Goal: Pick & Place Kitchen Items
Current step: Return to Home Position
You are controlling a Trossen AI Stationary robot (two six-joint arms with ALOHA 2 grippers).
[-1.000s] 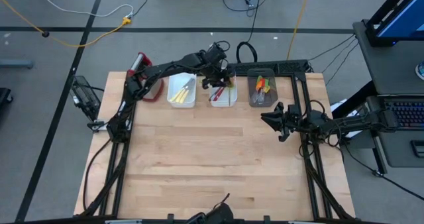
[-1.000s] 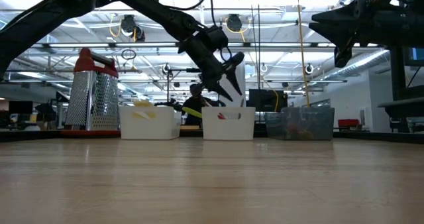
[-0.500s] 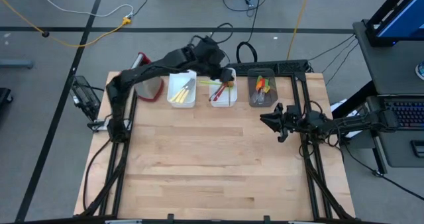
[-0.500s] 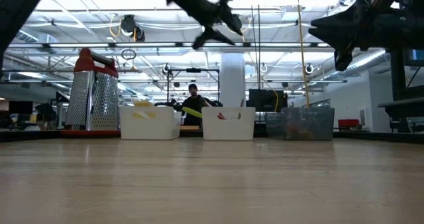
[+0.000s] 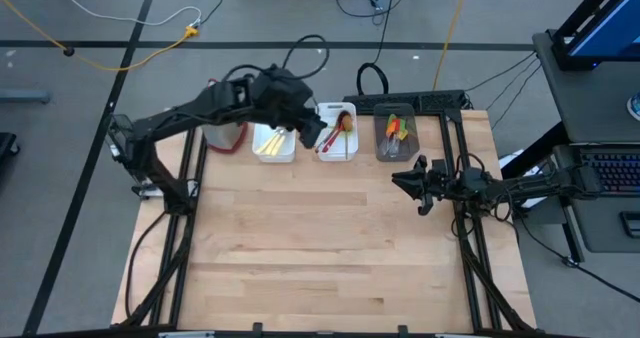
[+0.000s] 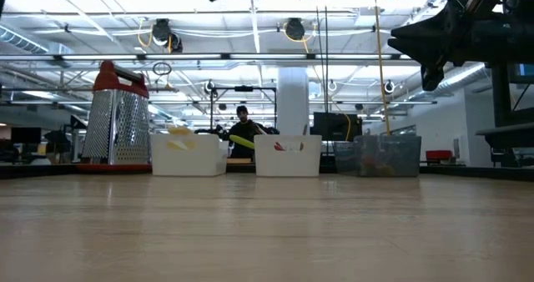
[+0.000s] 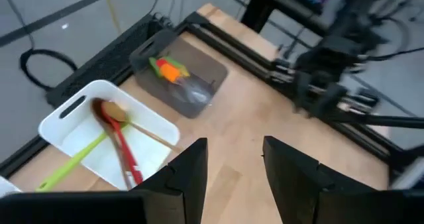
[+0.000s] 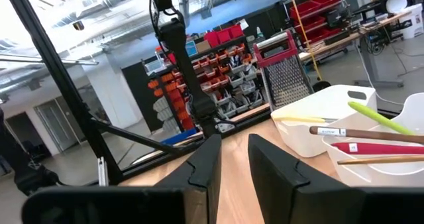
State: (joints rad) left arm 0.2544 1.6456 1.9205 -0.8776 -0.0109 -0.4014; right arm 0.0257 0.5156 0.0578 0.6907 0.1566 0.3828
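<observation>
The kitchen items lie in three bins along the far edge. The left white bin [image 5: 274, 138] holds yellow pieces. The middle white bin [image 7: 99, 138] holds a red spoon [image 7: 122, 151], a lime-green spoon [image 7: 73, 164] and a wooden spoon [image 7: 116, 111]. The grey bin [image 7: 182, 78] holds orange and green spatulas [image 7: 169, 68]. My left gripper [image 7: 235, 144] hangs open and empty high above the two white bins [image 5: 312, 130]. My right gripper [image 8: 233, 144] waits at the right [image 5: 400, 178], its fingers a little apart, holding nothing.
A steel box grater with a red top [image 6: 119, 119] stands at the far left, beside the left white bin. The wooden tabletop [image 5: 320, 248] lies bare in front of the bins. A black frame rail [image 5: 420, 100] runs behind the grey bin.
My left gripper has risen from just above the middle white bin to the top of the low view. It has swung toward the table's left and rolled at the wrist, with nothing in it. The bins and their contents have stayed put.
</observation>
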